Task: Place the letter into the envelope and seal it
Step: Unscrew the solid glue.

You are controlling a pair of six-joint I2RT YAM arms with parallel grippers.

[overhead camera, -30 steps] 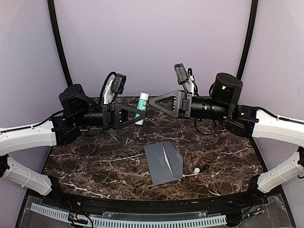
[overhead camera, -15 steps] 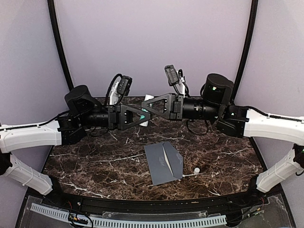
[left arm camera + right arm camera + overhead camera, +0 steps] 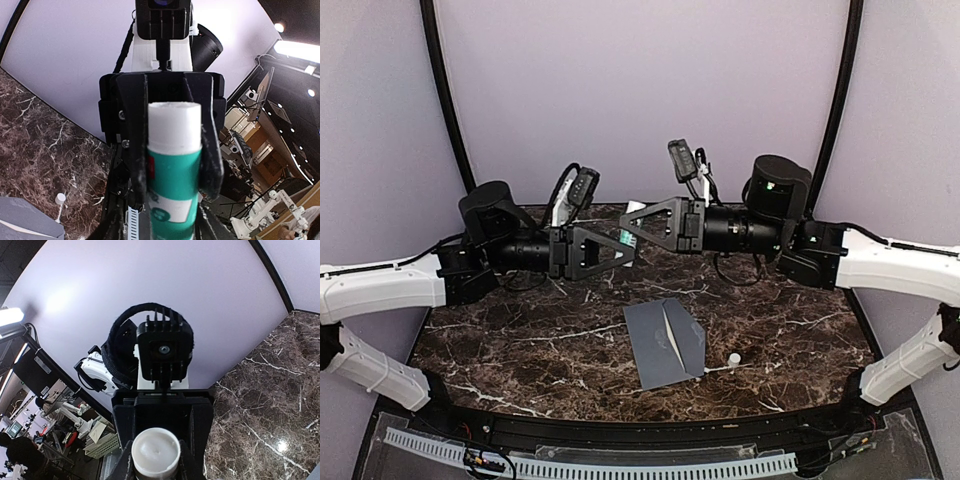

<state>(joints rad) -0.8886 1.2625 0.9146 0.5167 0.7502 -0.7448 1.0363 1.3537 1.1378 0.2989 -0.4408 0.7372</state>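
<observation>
The slate-grey envelope (image 3: 665,342) lies flat on the dark marble table, its flap folded over, and a thin cream sliver of the letter (image 3: 673,338) shows along the flap edge. Both grippers meet in the air above the table's far middle. My left gripper (image 3: 625,246) has opened round a green-and-white glue stick (image 3: 629,228); the left wrist view (image 3: 172,150) shows its fingers standing apart at the bottom. My right gripper (image 3: 628,222) faces it and is shut round the stick's white end (image 3: 155,451). A corner of the envelope shows in the left wrist view (image 3: 20,226).
A small white cap (image 3: 733,358) lies on the table just right of the envelope, also in the left wrist view (image 3: 60,198). The table's curved front edge carries a white slotted rail (image 3: 620,466). A purple backdrop rises behind.
My right gripper has moved left and closed round the glue stick's white end. My left gripper has shifted a little to the right and lower and opened round the stick. The envelope has not moved.
</observation>
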